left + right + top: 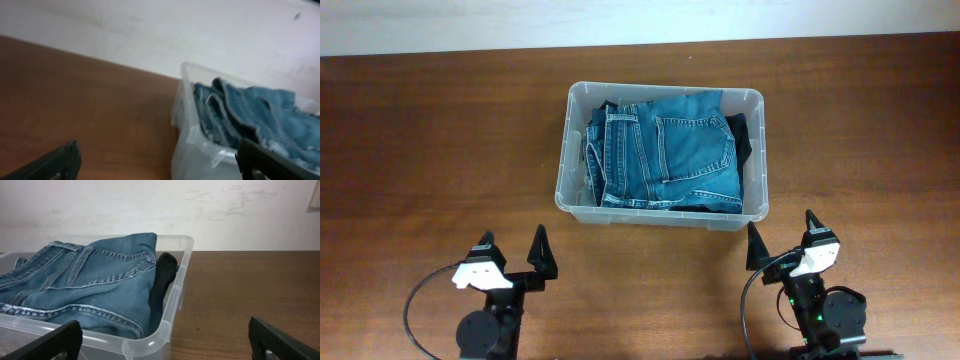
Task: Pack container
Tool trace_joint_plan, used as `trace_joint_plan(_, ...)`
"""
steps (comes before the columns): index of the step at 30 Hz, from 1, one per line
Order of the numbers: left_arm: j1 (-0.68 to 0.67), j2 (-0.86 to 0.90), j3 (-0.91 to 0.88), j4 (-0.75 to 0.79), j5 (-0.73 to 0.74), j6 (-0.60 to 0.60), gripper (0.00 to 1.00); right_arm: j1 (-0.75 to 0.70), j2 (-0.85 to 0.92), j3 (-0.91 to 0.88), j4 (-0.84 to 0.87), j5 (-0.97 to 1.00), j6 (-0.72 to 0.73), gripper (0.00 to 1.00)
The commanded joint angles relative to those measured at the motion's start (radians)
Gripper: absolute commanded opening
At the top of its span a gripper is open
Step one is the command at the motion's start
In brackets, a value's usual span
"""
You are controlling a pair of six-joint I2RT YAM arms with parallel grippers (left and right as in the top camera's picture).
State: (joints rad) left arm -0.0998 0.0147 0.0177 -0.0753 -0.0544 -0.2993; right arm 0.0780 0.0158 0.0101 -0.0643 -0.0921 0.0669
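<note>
Item 1: the large rectangular clear plastic tub with rounded corners and a thick rim (564, 150) stands upright on the brown wooden desk (440, 150), toward the far edge and roughly midway between the left and right edges. Its long sides run parallel to the far edge. Item 2: a folded pair of blue denim jeans (665, 150) lies inside the tub, filling most of it, with the back pocket and seams facing up. The denim rises to about rim level in the right wrist view. Item 3: a black fabric piece (745, 140) is tucked between the jeans and the tub's right wall, and partly under the denim. The left gripper (513, 240) sits toward the near edge, left of the tub's near-left corner and well apart from it. Its 2 black fingers are spread wide with nothing between them. The right gripper (781, 225) sits just in front of the tub's near-right corner, not touching it. Its 2 fingers (280, 342) are likewise spread wide and hold nothing. A plain white wall (150, 210) stands behind the far edge.
</note>
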Motion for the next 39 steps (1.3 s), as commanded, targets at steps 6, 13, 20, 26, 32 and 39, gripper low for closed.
trace_joint_plan(6, 0.027, -0.010, -0.008, -0.007, 0.041, 0.148, 0.99, -0.008, -0.011, -0.005, -0.005, -0.009, -0.004, 0.99)
trace_joint_plan(13, 0.027, -0.010, -0.008, -0.007, 0.041, 0.174, 0.99, -0.008, -0.011, -0.005, -0.005, -0.009, -0.004, 0.99)
trace_joint_plan(20, 0.027, -0.010, -0.008, -0.007, 0.034, 0.270, 0.99, -0.008, -0.011, -0.005, -0.005, -0.009, -0.004, 0.99)
trace_joint_plan(26, 0.027, -0.010, -0.008, -0.007, 0.034, 0.270, 0.99, -0.008, -0.011, -0.005, -0.005, -0.009, -0.004, 0.99)
trace_joint_plan(32, 0.027, -0.010, -0.008, -0.007, 0.034, 0.270, 0.99, -0.008, -0.011, -0.005, -0.005, -0.009, -0.004, 0.99)
trace_joint_plan(39, 0.027, -0.008, -0.008, -0.007, 0.034, 0.270, 0.99, -0.008, -0.011, -0.005, -0.005, -0.009, -0.004, 0.99)
